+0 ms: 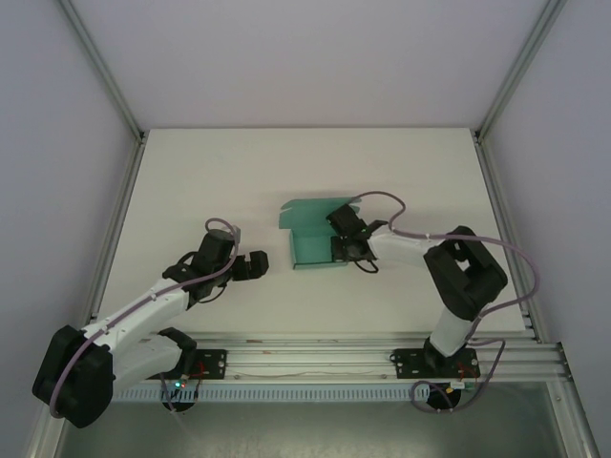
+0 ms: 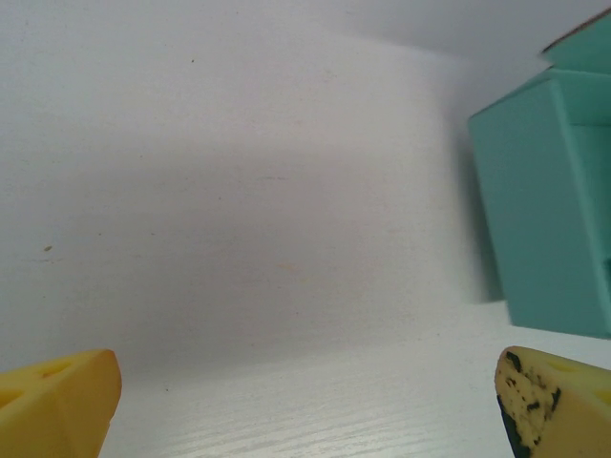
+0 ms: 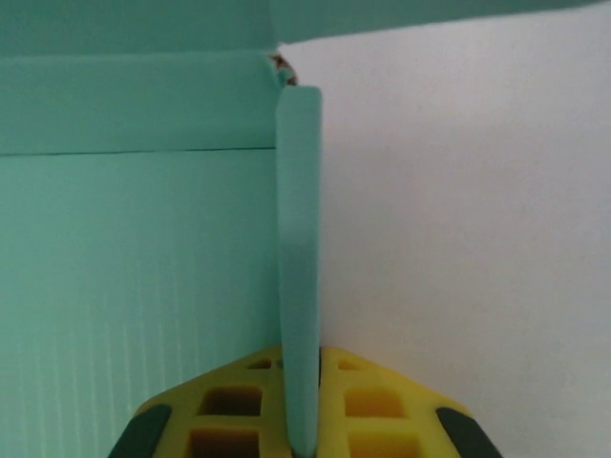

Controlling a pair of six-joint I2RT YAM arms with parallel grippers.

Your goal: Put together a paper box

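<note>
The right arm bends at the elbow and reaches left, the right gripper (image 3: pixel 304 401) pinching the upright side wall of the paper box (image 1: pixel 307 239), which sits mid-table (image 1: pixel 191 181). The left arm stretches low toward it, left gripper (image 1: pixel 258 265) spread wide, near but apart.

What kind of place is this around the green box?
Probably a laboratory robot cell: a white table, plain walls with aluminium posts, and a metal mounting rail along the near edge.
</note>
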